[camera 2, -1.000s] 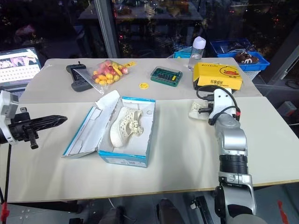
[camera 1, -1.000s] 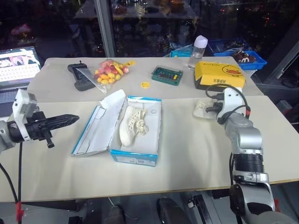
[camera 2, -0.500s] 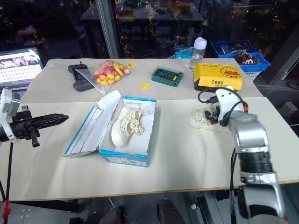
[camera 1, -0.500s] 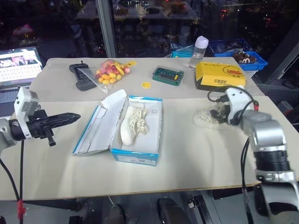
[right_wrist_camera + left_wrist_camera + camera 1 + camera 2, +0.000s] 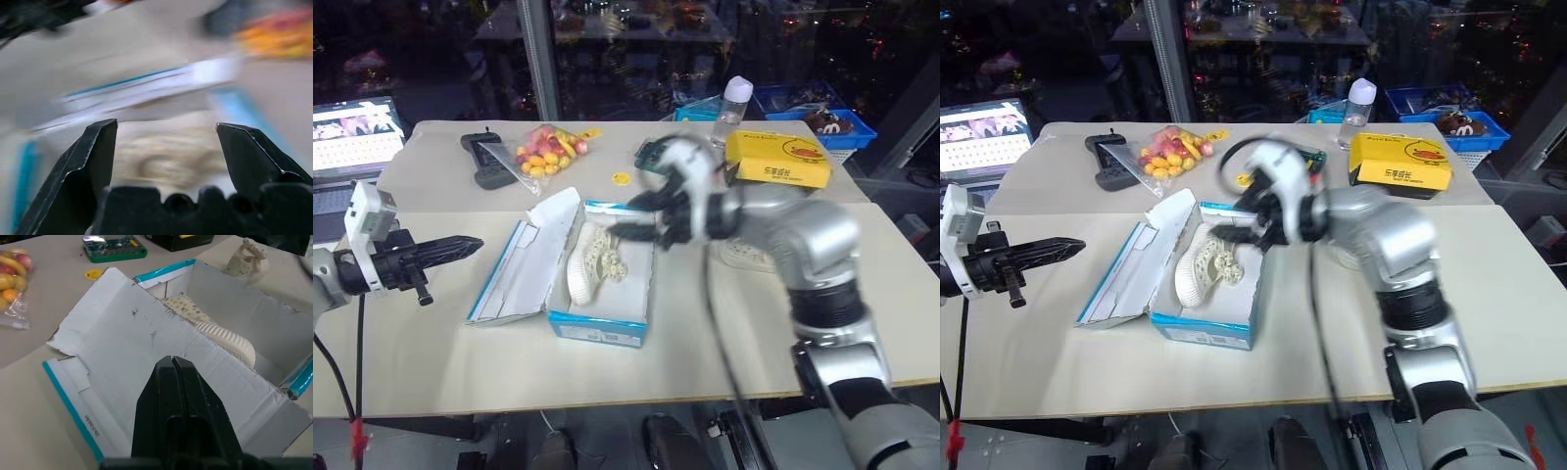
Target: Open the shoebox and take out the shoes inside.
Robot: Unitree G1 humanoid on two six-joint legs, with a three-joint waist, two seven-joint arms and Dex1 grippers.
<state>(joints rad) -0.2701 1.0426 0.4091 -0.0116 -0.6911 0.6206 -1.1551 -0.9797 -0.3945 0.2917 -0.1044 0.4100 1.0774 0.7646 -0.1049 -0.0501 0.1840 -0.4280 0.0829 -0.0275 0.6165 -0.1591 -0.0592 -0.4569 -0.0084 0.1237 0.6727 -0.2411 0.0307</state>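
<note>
The right gripper spreads its jaws wide and empty above the open shoebox mid-table; the left gripper stays clenched, empty. 1 shoe lies inside; the left wrist view shows the other shoe beyond the box.

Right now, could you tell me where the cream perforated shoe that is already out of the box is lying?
The cream perforated shoe lies on the table right of the open blue cardboard shoebox, near the yellow box.

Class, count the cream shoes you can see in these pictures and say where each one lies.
2. One shoe lies inside the open blue shoebox. The other shoe rests on the table beyond the box, partly hidden behind the right arm in the head views.
</note>
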